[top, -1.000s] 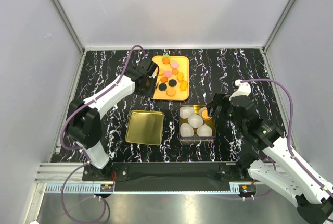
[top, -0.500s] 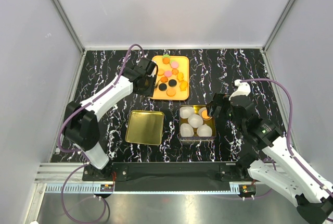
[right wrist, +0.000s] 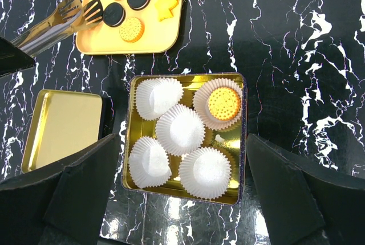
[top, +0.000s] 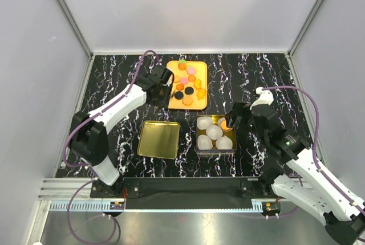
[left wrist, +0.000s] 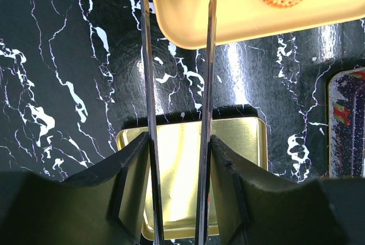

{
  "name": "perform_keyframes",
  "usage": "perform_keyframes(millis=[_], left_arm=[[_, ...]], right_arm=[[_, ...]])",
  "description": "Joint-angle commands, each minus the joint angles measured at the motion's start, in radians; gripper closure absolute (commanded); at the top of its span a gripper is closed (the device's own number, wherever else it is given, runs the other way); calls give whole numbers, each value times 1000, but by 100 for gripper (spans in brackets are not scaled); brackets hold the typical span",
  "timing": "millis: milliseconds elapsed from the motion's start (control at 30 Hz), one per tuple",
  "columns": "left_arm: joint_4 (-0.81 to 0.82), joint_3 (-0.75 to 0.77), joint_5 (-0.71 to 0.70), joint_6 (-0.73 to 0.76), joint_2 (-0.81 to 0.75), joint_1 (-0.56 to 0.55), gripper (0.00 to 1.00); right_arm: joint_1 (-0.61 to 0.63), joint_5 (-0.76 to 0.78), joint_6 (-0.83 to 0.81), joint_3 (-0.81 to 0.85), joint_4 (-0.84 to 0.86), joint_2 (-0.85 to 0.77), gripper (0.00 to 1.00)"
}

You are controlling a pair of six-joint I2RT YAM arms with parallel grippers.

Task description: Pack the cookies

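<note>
While left claw [left wrist: 179,142] grips slim metal tongs [left wrist: 209,57], right claw [right wrist: 182,137] gapes above fluted cups [right wrist: 206,172] in gold tin [right wrist: 229,141].

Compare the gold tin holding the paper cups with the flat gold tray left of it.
Contents: the gold tin holds five white paper cups, one with an orange cookie; the flat gold tray is bare. Depth: the tin looks deeper, the tray shallow. Outside: the tin's wall is dark and patterned; none such shows on the tray. Both are squarish, gold inside and flat on the table.
</note>
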Motion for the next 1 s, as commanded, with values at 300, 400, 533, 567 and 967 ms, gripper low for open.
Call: perform_keyframes(millis=[300,400,533,567,967], left_arm=[[29,-11,17,-1,-37,-26,54],[31,-16,20,-4,-31,-32,54],[34,-14,14,-5,-26,-38,54],[34,-14,11,-5,-28,-38,55],[-6,41,-32,22,-31,-38,66]], right_arm=[[3,-1,13,-10,48,-12,0],[4,-1,13,-12,48,-12,0],[3,-1,15,-15,50,-15,0],[4,-1,15,-15,50,-15,0],[4,2,15,-15,44,-23,0]])
